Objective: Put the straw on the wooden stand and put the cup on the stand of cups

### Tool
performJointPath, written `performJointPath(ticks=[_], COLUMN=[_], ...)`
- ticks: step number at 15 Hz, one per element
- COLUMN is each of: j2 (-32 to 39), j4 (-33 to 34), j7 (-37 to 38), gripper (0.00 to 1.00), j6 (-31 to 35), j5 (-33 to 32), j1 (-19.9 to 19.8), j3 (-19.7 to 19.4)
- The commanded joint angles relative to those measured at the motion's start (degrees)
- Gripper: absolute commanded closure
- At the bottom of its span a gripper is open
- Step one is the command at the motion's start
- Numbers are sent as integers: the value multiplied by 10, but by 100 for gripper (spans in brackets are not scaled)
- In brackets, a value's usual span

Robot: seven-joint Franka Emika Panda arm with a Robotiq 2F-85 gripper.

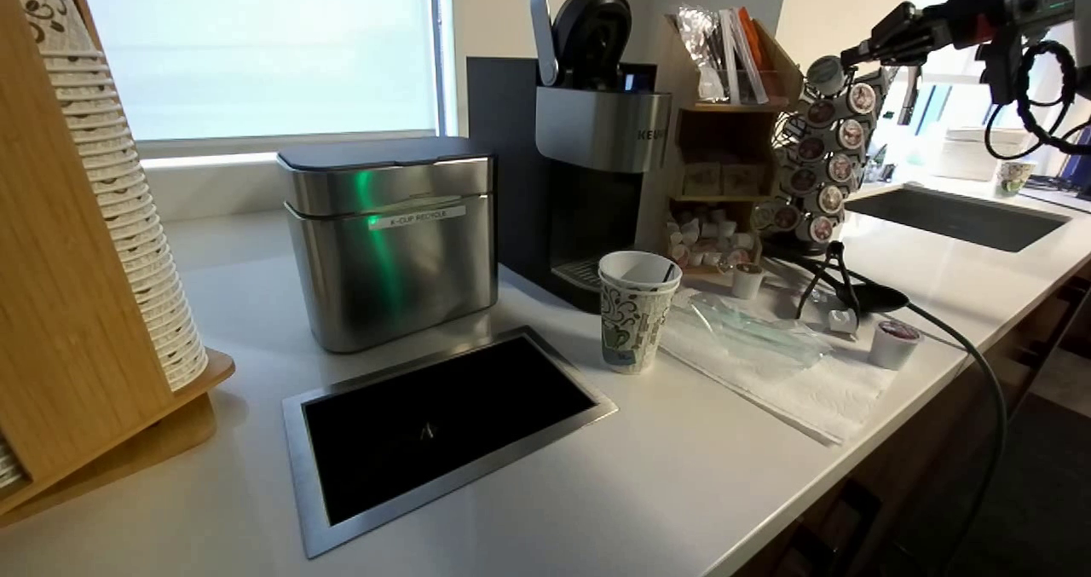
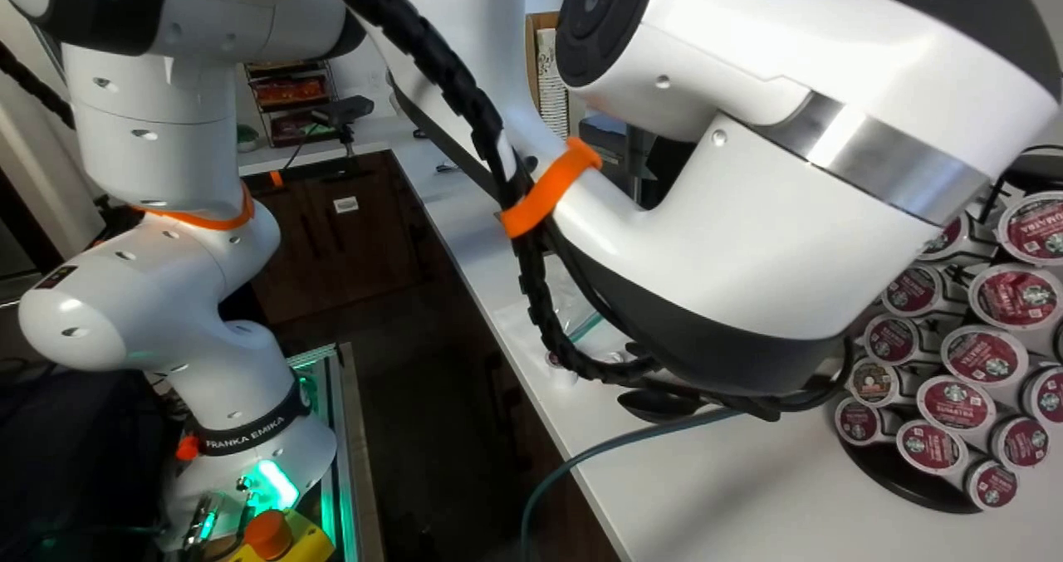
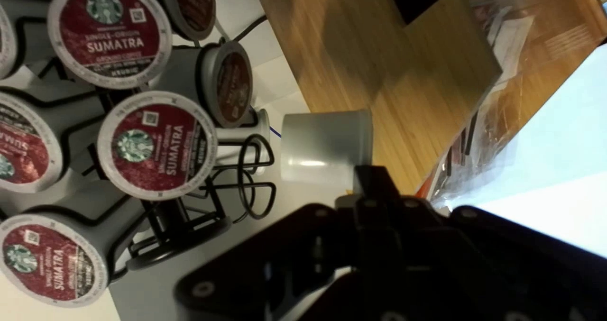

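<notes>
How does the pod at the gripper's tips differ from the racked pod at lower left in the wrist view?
The held pod seems pinched near its rim by the gripper; the racked pod sits in the wire rack. The held pod turns its plain grey side to the wrist camera, while the racked pod shows its red, Sumatra-printed top. Both have grey bodies.

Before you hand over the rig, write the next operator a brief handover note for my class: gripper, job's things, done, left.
Gripper: shut on the rim end of a coffee pod, held near the pod rack.
Straw: thin sticks stand in the top of the wooden stand; I can't tell which is the job's straw.
Done: pod gripped; straw step likely, unconfirmed.
Left: seat the pod in the rack, then release.
</notes>
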Motion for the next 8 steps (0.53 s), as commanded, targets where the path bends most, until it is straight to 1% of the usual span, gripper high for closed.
performJointPath(ticks=[1, 8], j2=[-24, -24], j4=[-37, -23], j7=[-17, -17], gripper=[100, 100], j6=[-38, -77], j5=[5, 7], j1=[11, 16], j3=[-15, -20])
